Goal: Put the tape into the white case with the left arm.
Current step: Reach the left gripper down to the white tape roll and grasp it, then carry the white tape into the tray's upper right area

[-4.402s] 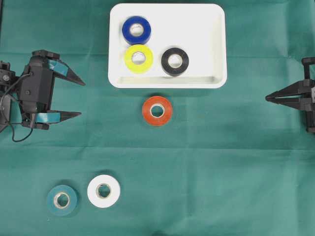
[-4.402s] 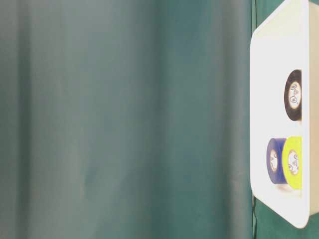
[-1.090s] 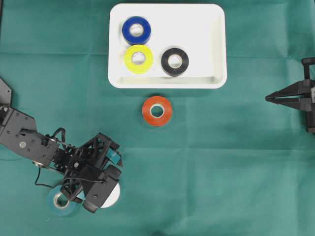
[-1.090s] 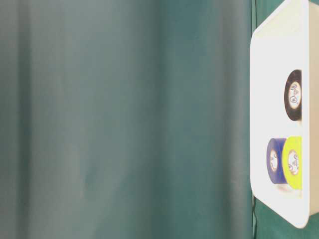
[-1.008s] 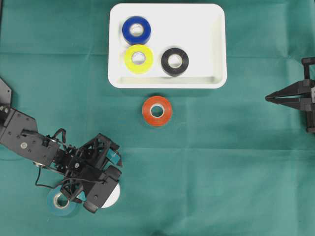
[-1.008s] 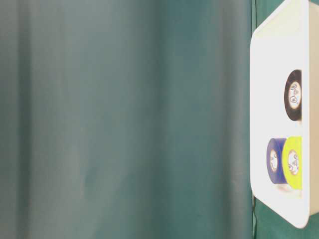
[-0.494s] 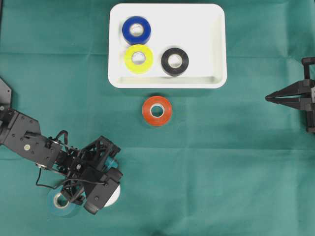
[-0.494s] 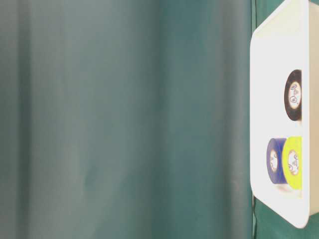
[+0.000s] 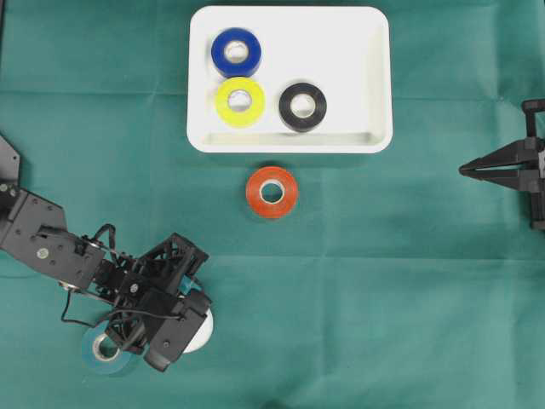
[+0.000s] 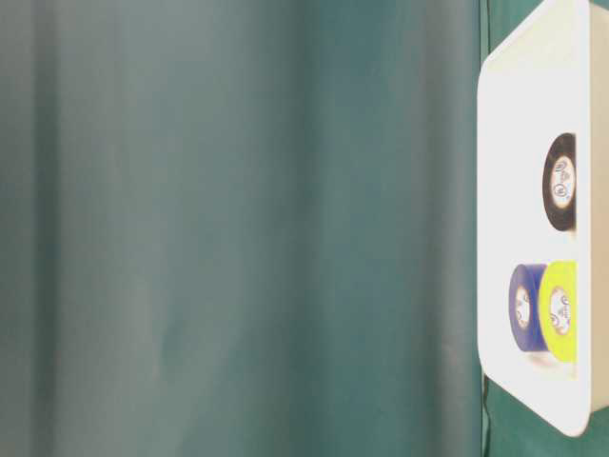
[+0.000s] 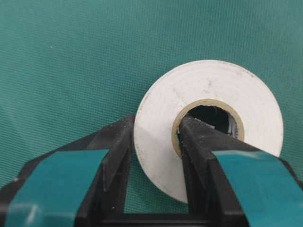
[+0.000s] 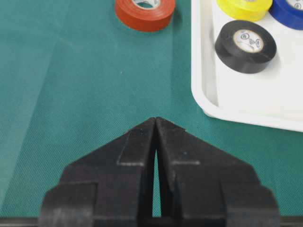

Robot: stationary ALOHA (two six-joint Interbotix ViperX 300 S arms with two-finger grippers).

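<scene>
A white tape roll [image 11: 222,90] is being lifted off the green cloth at the front left. My left gripper [image 11: 156,127] is shut on its wall, with one finger inside the core and the other against the outer side. From overhead, the left gripper [image 9: 183,315] covers most of the white tape [image 9: 203,329]. The white case [image 9: 358,51] stands at the back centre, holding blue, yellow and black rolls. My right gripper [image 12: 155,120] is shut and holds nothing, resting at the right edge [image 9: 464,169].
A teal roll [image 9: 102,349] lies just left of the left gripper, touching or nearly touching it. An orange roll [image 9: 272,192] sits on the cloth just in front of the case. The case's rim [image 12: 201,90] shows in the right wrist view.
The left arm came from the upper left down onto the white tape. In the last second its jaws closed from wide open onto the roll's wall. The right arm stayed still.
</scene>
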